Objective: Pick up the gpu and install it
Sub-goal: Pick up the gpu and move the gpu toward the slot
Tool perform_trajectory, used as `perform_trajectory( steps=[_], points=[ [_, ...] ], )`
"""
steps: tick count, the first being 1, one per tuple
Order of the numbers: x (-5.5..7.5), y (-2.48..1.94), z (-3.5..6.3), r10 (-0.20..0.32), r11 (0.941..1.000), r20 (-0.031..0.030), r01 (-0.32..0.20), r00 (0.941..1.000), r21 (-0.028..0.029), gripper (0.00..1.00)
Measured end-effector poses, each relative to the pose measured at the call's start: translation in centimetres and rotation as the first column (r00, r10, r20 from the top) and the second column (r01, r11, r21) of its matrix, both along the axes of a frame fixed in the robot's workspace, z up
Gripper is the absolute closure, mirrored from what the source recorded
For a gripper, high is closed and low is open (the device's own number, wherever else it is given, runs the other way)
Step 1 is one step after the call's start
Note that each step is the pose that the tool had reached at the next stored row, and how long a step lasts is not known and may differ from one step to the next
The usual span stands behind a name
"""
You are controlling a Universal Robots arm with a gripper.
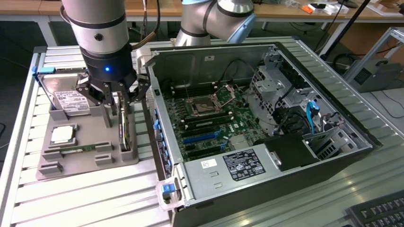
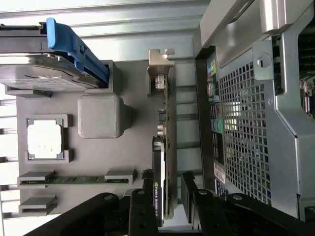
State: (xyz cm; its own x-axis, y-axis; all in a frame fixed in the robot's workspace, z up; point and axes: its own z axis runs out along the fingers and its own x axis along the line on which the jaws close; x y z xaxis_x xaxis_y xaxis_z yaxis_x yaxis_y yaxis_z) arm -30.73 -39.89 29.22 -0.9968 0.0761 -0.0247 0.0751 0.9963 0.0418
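The gpu (image 1: 125, 130) is a thin dark card standing on its long edge in a slot of the grey holder (image 1: 88, 163), beside the open computer case (image 1: 208, 182). My gripper (image 1: 123, 111) hangs directly over the card, open, with one finger on each side of it. In the wrist view the gpu (image 2: 166, 142) runs lengthwise with its silvery bracket (image 2: 160, 66) at the far end. Its near end lies between the two black fingertips of my gripper (image 2: 168, 199), with a gap still showing on the case side.
The holder (image 2: 98, 83) also carries a hard drive (image 1: 69, 97) with a blue clip (image 2: 74, 46), a processor (image 1: 63, 135) and a green memory stick (image 1: 73, 150). The case wall (image 2: 246, 123) stands close beside the card. Inside lies the motherboard (image 1: 208, 123) with its slots.
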Motion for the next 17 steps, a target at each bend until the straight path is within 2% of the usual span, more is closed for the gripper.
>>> perform_trajectory(
  steps=[17],
  points=[
    [-0.34, 0.00, -1.03, 0.000, 1.0000, 0.0000, 0.000, 1.0000, -0.0006, 0.64]
  ],
)
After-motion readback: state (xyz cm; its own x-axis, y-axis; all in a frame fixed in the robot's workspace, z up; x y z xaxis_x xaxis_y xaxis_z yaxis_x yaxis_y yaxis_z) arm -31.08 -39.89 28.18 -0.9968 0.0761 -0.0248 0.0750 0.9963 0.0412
